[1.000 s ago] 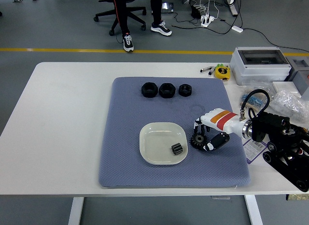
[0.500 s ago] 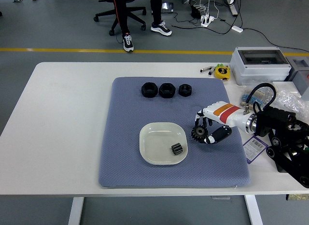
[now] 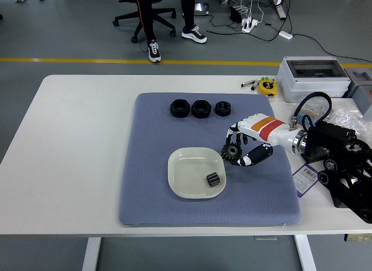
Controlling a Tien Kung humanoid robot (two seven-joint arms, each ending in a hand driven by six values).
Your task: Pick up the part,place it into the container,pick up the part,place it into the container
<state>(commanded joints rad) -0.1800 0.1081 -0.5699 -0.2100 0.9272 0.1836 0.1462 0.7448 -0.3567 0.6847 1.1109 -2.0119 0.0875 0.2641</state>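
Note:
My right hand comes in from the right and is shut on a black toothed gear, held just above the blue mat beside the right rim of the white square dish. A small black part lies inside the dish near its lower right corner. Three black nut-like parts stand in a row at the far side of the blue mat. My left arm is out of the picture.
A grey electrical box, a yellow tape measure, plastic bags and a labelled card crowd the table's right side. A seated person's legs and an office chair show beyond the far edge.
My right hand has lifted the gear and carried it left and slightly away from me, from the mat toward the dish's right rim.

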